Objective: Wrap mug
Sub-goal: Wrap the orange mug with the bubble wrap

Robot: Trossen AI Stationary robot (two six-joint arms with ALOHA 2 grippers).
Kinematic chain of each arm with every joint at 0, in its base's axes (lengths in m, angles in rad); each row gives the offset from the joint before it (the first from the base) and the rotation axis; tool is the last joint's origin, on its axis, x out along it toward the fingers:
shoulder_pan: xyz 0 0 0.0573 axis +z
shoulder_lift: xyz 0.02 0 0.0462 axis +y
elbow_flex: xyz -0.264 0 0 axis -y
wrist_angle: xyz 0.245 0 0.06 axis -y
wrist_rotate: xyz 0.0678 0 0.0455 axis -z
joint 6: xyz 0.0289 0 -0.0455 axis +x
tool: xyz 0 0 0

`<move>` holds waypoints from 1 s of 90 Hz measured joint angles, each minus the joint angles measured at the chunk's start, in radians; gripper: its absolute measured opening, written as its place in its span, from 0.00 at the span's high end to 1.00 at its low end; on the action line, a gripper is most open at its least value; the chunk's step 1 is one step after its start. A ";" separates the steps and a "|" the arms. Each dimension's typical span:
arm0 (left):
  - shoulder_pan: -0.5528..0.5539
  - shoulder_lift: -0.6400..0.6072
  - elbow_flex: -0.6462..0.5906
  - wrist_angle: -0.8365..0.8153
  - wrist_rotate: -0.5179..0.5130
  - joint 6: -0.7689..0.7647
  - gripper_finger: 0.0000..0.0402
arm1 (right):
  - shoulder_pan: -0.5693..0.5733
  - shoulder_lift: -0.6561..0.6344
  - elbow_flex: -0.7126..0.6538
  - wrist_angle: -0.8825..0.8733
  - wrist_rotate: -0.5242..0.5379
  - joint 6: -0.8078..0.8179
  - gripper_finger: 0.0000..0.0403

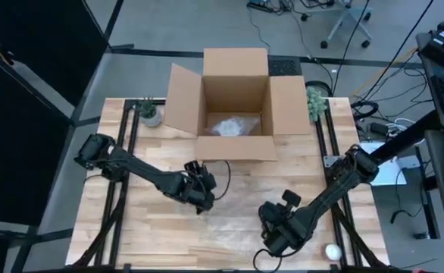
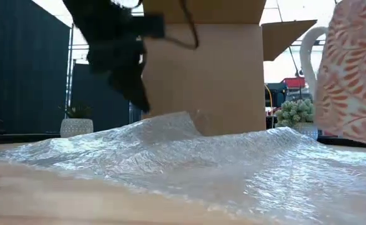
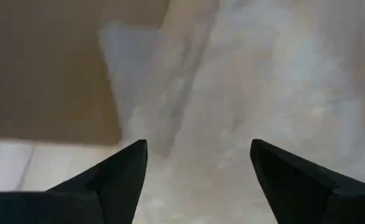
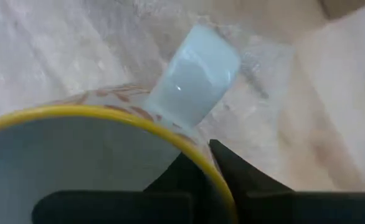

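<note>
Where the right wrist view looks past its own dark fingers, the right gripper [image 4: 208,165] is pinching the yellow rim of the mug [image 4: 76,155], one finger inside the wall and one outside, just beside the pale handle. From above, the right gripper [image 1: 281,227] sits at the front of the tabletop [image 1: 150,227], right of centre, with the mug hidden beneath it. At table height the mug [image 2: 351,75] shows at the right edge: white with an orange leaf pattern, upright, its base in the air above the bubble wrap [image 2: 189,156]. The bubble wrap [image 1: 222,224] lies spread over the front middle of the tabletop between the two grippers. The left gripper [image 1: 199,188] is left of centre, above the sheet's far edge; its fingers [image 3: 117,180] are spread apart with nothing between them, the wrap below. Behind the sheet stands a cardboard box [image 1: 236,106], flaps open, with more clear wrap lying inside. A small potted plant [image 1: 150,114] stands left of the box, another green plant [image 1: 316,101] right of it. A small white round object [image 1: 333,251] lies near the front right corner.
</note>
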 joint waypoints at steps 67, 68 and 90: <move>-0.249 -0.013 -0.230 0.070 0.209 -0.532 0.32 | -0.156 0.078 0.005 0.025 0.079 -0.468 0.98; -0.253 -0.013 -0.230 0.070 0.209 -0.540 0.32 | -0.159 0.078 0.005 0.026 0.078 -0.476 0.98; -0.306 -0.049 -0.228 0.028 0.233 -0.615 0.32 | -0.199 0.052 0.031 0.000 0.041 -0.604 0.98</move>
